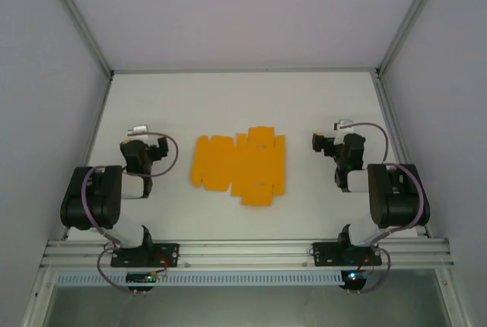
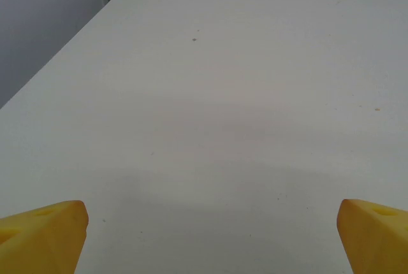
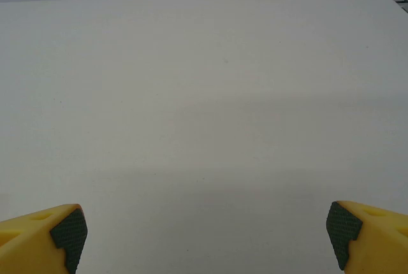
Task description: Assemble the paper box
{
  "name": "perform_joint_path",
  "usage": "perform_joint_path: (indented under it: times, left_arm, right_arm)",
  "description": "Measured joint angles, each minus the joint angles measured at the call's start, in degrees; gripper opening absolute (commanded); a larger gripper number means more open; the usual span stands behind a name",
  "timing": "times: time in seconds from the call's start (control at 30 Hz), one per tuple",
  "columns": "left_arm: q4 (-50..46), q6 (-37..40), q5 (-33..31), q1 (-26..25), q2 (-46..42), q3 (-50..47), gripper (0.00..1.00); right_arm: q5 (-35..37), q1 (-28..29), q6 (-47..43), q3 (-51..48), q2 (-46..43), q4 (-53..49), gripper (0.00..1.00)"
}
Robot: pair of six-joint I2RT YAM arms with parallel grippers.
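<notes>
Flat sheet, folding not yet begun
The paper box lies unfolded on the surface between the arms; left pincer and right pincer gape wide, empty. The next move likely calls for pinning a panel and lifting a flap.

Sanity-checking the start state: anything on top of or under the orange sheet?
Nothing on top of the paper box; it lies flat and unfolded on the white table. Its underside and anything beneath are covered by the card.
</notes>
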Motion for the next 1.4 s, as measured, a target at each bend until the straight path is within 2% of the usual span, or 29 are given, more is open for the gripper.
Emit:
perform_joint_path:
  times: [0.87,0.97,1.1,1.23,1.4]
  left_arm:
    - [-0.02,0.63,1.33,0.00,0.00,0.11,1.00]
    - [-3.23,0.63,1.20,0.00,-1.31,0.81,1.00]
    - [-16.83,-0.98,0.94,0.00,-11.06,5.73,1.00]
    - [-30.47,-7.04,4.85,-0.17,-20.20,13.92,1.00]
    - [-42.32,-14.60,10.19,-5.05,-24.11,16.20,0.99]
  right_arm:
    - [0.00,0.00,0.04,0.04,-0.07,-0.48,0.99]
    - [0.61,0.00,0.07,0.79,-2.49,-5.55,0.99]
    - [2.47,0.24,0.39,5.27,-11.87,-17.94,0.98]
    - [3.32,2.71,4.24,15.37,-19.02,-32.65,0.90]
    - [2.80,12.31,11.76,24.92,-20.92,-48.96,0.71]
